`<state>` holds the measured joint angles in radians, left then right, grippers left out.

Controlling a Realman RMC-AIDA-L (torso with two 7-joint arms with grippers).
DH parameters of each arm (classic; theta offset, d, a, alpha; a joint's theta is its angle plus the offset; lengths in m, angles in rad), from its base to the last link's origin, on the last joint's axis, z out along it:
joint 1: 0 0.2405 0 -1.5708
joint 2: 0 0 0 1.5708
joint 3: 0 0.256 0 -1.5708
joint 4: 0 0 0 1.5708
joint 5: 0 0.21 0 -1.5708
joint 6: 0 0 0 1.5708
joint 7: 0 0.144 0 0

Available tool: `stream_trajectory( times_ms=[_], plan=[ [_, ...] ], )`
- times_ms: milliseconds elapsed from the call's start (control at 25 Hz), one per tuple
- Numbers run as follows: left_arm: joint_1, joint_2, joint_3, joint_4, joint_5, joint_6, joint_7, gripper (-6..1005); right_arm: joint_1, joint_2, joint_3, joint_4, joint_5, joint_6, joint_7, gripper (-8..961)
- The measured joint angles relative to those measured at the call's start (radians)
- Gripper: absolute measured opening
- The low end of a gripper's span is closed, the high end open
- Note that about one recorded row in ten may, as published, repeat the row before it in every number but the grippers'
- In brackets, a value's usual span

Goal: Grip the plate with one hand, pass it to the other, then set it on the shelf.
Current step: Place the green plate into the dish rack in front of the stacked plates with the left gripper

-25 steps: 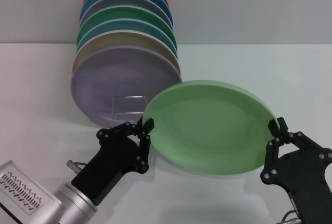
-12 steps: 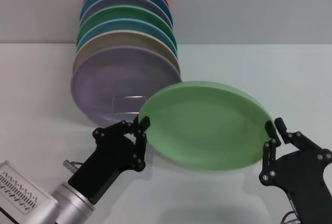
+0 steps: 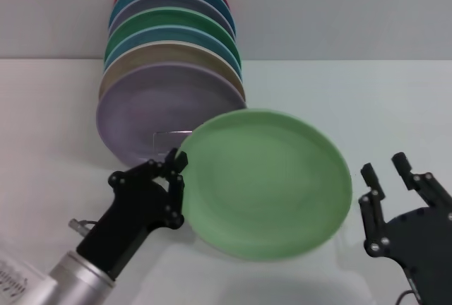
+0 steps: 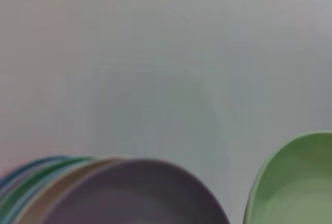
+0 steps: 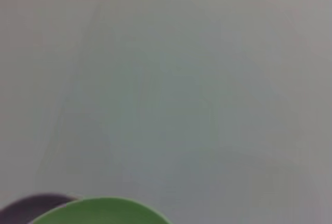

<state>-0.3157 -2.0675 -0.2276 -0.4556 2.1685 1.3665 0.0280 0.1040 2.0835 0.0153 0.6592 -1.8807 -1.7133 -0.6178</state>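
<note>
The pale mint-green plate [image 3: 265, 181] is held up off the table, tilted with its face toward me. My left gripper [image 3: 178, 167] is shut on its left rim. My right gripper [image 3: 385, 166] is open and stands apart from the plate's right edge, holding nothing. The plate's rim also shows in the left wrist view [image 4: 295, 182] and in the right wrist view [image 5: 101, 211]. The wire shelf [image 3: 169, 135] peeks out behind the plate, just in front of the lilac plate [image 3: 152, 111]; most of it is hidden.
A row of several coloured plates stands on edge at the back left, lilac in front, then beige [image 3: 169, 54], blue, dark green [image 3: 173, 19] and a red one at the back. The white table [image 3: 367, 100] runs to the right.
My right gripper has opened and let go of the plate's right rim. My left gripper has carried the plate left and tilted its face more toward me.
</note>
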Motion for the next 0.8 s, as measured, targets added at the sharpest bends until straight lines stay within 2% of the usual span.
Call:
stream_trajectory(
  times_ms=[120, 360, 440, 600, 800],
  plan=[
    [0.015, 0.004, 0.0, 0.002, 0.002, 0.062, -0.007, 39, 0.006, 0.0, -0.037, -0.028, 0.0, -0.062, 0.056, 318],
    [0.039, 0.006, -0.011, 0.017, -0.002, 0.182, -0.012, 35, 0.017, 0.002, -0.06, -0.066, 0.0, -0.074, 0.095, 317],
    [0.056, 0.006, -0.075, 0.022, 0.0, 0.238, -0.013, 33, 0.021, 0.002, -0.073, -0.1, 0.001, -0.063, 0.123, 317],
    [0.059, 0.004, -0.134, 0.037, 0.001, 0.274, -0.009, 34, 0.021, 0.002, -0.077, -0.128, 0.007, -0.04, 0.145, 318],
    [0.042, -0.001, -0.229, 0.109, 0.002, 0.349, 0.001, 34, 0.017, 0.003, -0.054, -0.156, 0.011, 0.026, 0.148, 318]
  ],
)
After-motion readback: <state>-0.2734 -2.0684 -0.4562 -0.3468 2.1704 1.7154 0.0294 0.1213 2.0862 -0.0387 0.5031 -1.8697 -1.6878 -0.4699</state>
